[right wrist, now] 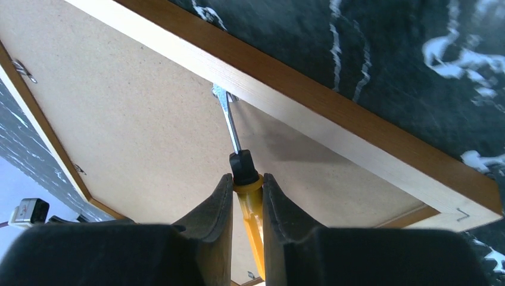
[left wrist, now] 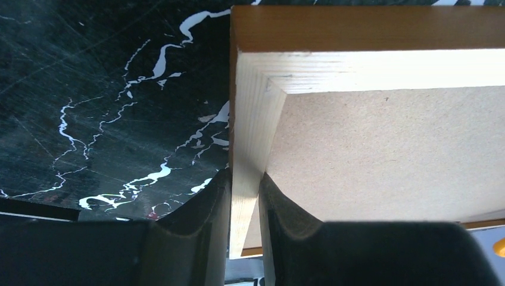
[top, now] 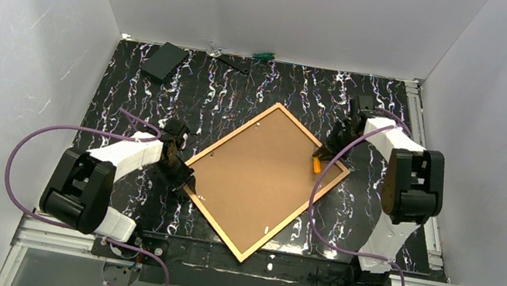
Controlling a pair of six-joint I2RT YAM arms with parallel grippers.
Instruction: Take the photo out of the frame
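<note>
Lying face down in the middle of the black tabletop with white marble veining, turned corner-on like a diamond: thin orange-brown wooden rectangular frame, pale bare wood on its upturned back. Seated inside those rails: large rectangular photo, showing only its plain brown board back, printed side hidden against the table. Clamped by the left gripper: the frame rail just beside the left corner, with one black finger on the outer side toward the tabletop and the other on the inner side over the board back, both pressed against the wood. Pinched tight in the right gripper, near the right corner in the overhead view: slim screwdriver with yellow handle, black collar and silver shaft. Shaft reaching away from the fingers across the board back, tip at the inner edge of the rail there, by a small bit of metal; touching it or only beside it, cannot tell. Along the opposite edge of the board in the right wrist view: small silver clip at the rail. Well apart from the frame, at the far left of the tabletop: flat black rectangular box. Near the back wall, at the far edge: small green-handled tool
</note>
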